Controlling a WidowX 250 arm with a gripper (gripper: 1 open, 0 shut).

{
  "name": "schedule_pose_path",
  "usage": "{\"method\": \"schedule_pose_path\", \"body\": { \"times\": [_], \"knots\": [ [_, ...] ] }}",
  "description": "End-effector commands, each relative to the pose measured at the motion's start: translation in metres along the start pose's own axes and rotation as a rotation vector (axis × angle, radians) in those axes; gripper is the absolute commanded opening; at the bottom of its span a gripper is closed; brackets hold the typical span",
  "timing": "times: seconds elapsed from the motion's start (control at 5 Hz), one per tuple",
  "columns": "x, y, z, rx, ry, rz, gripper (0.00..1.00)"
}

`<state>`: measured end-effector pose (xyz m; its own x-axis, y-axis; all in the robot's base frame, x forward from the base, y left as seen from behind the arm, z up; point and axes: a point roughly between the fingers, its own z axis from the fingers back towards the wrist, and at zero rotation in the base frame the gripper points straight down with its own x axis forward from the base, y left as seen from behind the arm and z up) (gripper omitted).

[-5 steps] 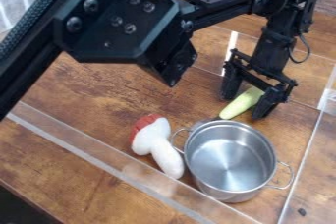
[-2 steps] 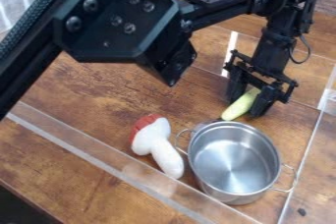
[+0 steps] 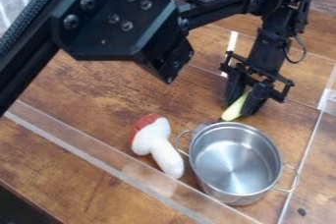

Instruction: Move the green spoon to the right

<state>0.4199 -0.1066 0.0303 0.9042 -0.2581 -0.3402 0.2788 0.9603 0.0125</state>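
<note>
We see the green spoon (image 3: 237,107) lying on the counter (image 3: 79,100) toward its far right side, just beyond the pot (image 3: 235,162). Its yellow-green plastic handle shows, smooth and slightly rounded, slanting toward the pot; the grey head is partly hidden by the pot. The claw (image 3: 253,94) is black, angular metal, pointing steeply down, and its fingers are pinching the spoon's upper part, pressed together around it.

The pot is round, shallow and made of shiny brushed steel, with a thin wire handle at its right side and another at its left rim. Just left of it, touching or nearly touching its rim, lies a mushroom-shaped toy (image 3: 157,145) with a smooth white stem and a red cap, tilted on its side.

The counter is brown wood with visible grain and plank seams, worn and matte. A clear plastic wall (image 3: 79,138) runs diagonally along its near edge, and a similar clear strip stands at the right edge. In the near left we see a large blurred black housing (image 3: 116,20) with round screw holes, blocking much of the counter's far left part.
</note>
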Motion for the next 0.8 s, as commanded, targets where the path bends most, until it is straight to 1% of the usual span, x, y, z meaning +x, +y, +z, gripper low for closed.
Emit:
{"method": "schedule_pose_path", "body": {
  "times": [0.0,0.2,0.6],
  "knots": [
    [-0.0125,-0.0007,0.0381,-0.009,-0.085,-0.002,1.00],
    [-0.0140,-0.0005,0.0386,-0.017,-0.082,-0.001,0.00],
    [-0.0176,0.0003,0.0407,-0.035,-0.078,-0.002,0.00]
  ]
}}
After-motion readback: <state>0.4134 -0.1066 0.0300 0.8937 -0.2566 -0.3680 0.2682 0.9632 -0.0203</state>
